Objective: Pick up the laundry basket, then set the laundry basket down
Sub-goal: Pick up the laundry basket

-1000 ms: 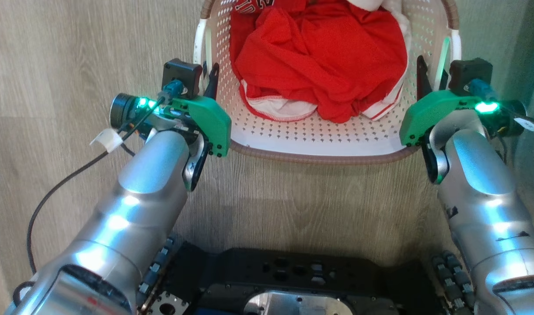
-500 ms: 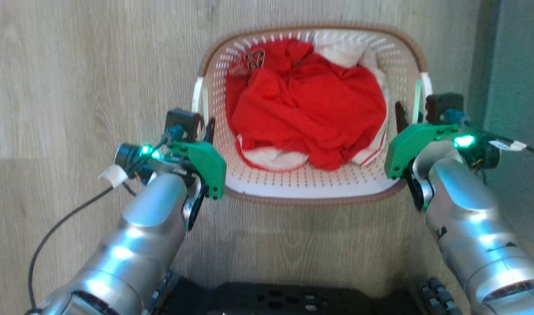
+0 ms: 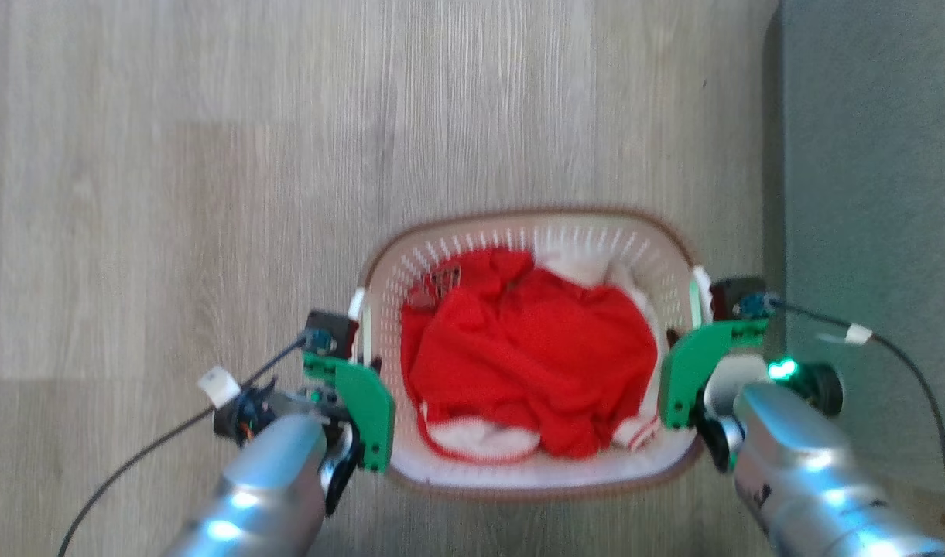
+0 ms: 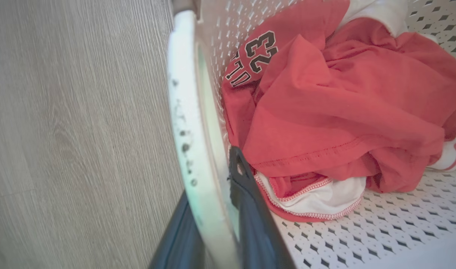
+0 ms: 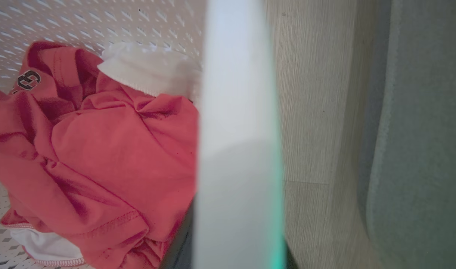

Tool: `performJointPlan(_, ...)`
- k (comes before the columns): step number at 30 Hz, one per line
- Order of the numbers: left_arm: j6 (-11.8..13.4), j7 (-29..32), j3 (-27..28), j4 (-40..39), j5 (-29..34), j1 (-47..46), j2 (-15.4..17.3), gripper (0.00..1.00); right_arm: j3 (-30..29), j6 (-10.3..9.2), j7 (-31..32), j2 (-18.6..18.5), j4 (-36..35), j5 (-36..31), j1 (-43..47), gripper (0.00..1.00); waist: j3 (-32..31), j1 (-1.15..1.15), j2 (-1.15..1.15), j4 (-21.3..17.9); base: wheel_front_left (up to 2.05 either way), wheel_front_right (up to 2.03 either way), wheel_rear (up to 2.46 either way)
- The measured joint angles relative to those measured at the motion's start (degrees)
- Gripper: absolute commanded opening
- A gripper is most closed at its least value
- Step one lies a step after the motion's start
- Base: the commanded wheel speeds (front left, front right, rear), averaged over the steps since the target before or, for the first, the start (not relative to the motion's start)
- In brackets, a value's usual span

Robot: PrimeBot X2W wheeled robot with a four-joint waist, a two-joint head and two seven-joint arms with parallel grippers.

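Left gripper (image 4: 211, 179) is clamping the laundry basket (image 3: 534, 213) by the handle (image 4: 186, 112) between its fingers (image 4: 250, 224); right gripper (image 5: 235, 256) is apparently clamping likewise.

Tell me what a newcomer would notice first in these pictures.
The bright red jersey draws the eye, crumpled in the cream laundry basket at the middle of the head view, against the pale wood floor. Next come the left gripper and the right gripper, each closed on a white side handle at opposite sides of the basket.
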Motion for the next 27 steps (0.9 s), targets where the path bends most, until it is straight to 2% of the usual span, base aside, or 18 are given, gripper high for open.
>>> performJointPlan(11,-2.02,7.00,-3.21,2.10,-2.14,6.17,-0.15,0.00,6.30,0.00,7.09,0.22,0.38,8.48,7.42,0.00,-11.98,0.00,0.00,-0.71,0.00,0.00,0.00)
performJointPlan(21,-2.52,8.18,-5.00,3.27,-3.58,11.28,-0.23,0.00,11.91,-0.01,8.33,0.27,0.25,14.73,13.08,0.00,-23.11,0.00,0.00,-0.99,0.00,0.00,0.00)
performJointPlan(27,-2.58,8.28,-5.47,3.60,-3.64,12.78,-0.20,0.00,14.58,-0.13,8.45,0.26,0.36,17.48,14.30,0.00,-26.86,0.00,0.00,-0.76,0.00,0.00,0.00)
